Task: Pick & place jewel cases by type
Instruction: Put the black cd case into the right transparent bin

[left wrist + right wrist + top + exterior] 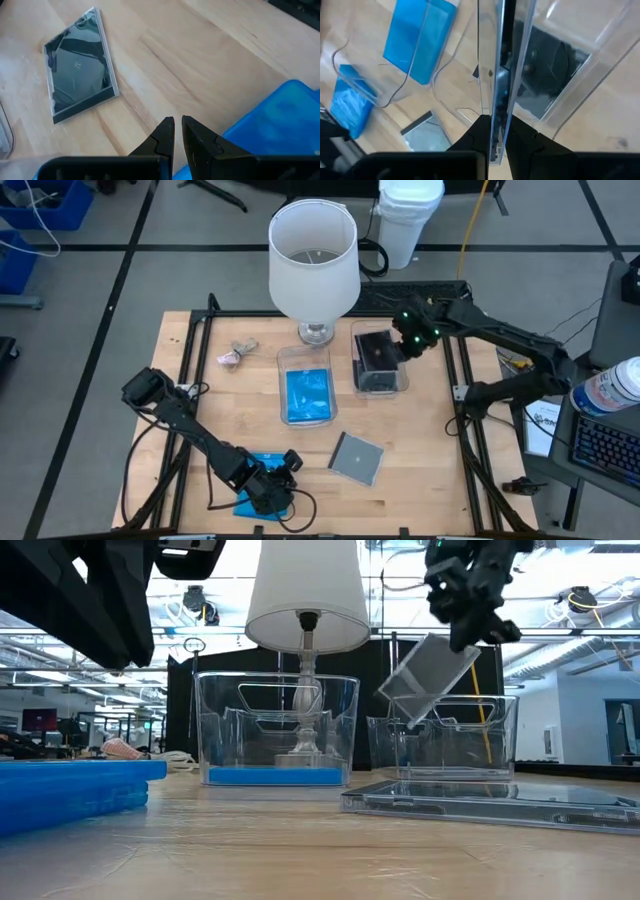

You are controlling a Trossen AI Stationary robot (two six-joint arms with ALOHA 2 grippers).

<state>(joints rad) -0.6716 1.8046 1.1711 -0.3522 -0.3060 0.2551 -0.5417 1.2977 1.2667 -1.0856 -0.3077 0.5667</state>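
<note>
A: Tubs first: two clear plastic tubs sit mid-table in front of the lamp (313, 265). The left tub (305, 385) already holds blue jewel cases (307, 394); the right tub (379, 365) holds dark grey ones. What could go wrong?

B: The right gripper (470, 615) is clamped on a smoky grey jewel case (430, 675), hanging tilted, one corner down, just above the right tub's rim. My worry is that corner catching the wall on the way down, so the case tips and ends up propped on the rim or outside the tub.

A: And the left gripper (177, 131)?

B: Jaws closed on nothing, low over the front edge beside a blue jewel case (262, 480) on the wood. If it swings wide it could nudge that case.

A: Anything loose?

B: One more grey jewel case (357, 457) lies flat on the table, front of centre: translucent lid, dark spine, thin and slick, hard to pinch from flat.
</note>
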